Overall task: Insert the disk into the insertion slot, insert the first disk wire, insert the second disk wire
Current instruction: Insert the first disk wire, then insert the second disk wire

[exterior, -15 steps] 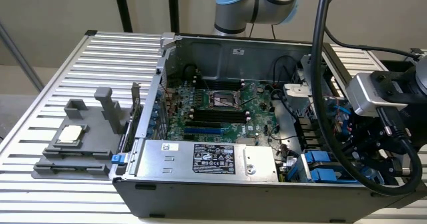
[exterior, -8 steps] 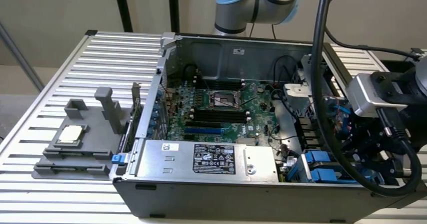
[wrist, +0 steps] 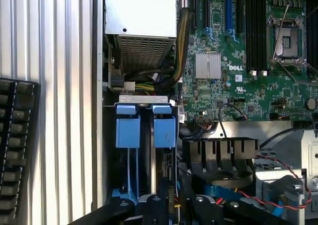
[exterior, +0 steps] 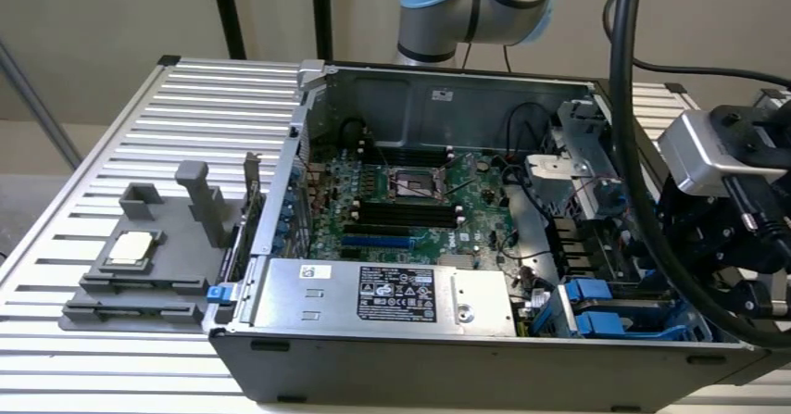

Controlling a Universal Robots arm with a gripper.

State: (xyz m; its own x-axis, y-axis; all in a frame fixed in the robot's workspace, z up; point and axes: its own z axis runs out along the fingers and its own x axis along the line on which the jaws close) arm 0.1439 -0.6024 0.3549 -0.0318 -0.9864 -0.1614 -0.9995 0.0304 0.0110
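In the exterior view we see an open computer case (exterior: 495,368) lying on a ribbed metal counter (exterior: 185,108). The robot arm (exterior: 483,6) enters at the top centre of the frame. Its grey wrist camera (exterior: 710,150) and black claw (exterior: 710,266) hang at the right edge, over the case's lower right corner. There sits the insertion slot (exterior: 618,317), a drive cage with blue latch tabs (exterior: 581,294) facing up, just beside the claw. Toward the exterior view's left of the cage, along the near wall of the case, lies a silver power-supply box (exterior: 395,294) with a black-and-white label. The green motherboard (exterior: 408,201) takes the middle of the case. On the counter at the left of the frame, a grey fixture (exterior: 136,284) carries a processor chip (exterior: 130,247).

In the wrist view the claw (wrist: 174,210) is close over the insertion slot (wrist: 144,105). The claw is partly apart, but we cannot tell whether it is clamped on anything. Two latch tabs (wrist: 128,130) stand side by side with a dark gap between them, and thin blue rails (wrist: 130,170) run from one tab toward the claw. A narrow edge stands in the cage beside the tabs. We cannot tell whether it is the disk. Beyond the cage we see the power-supply box (wrist: 141,16), a cable bundle (wrist: 181,41) and the motherboard (wrist: 248,61). A black finned shroud (wrist: 218,153) sits just beside the cage.
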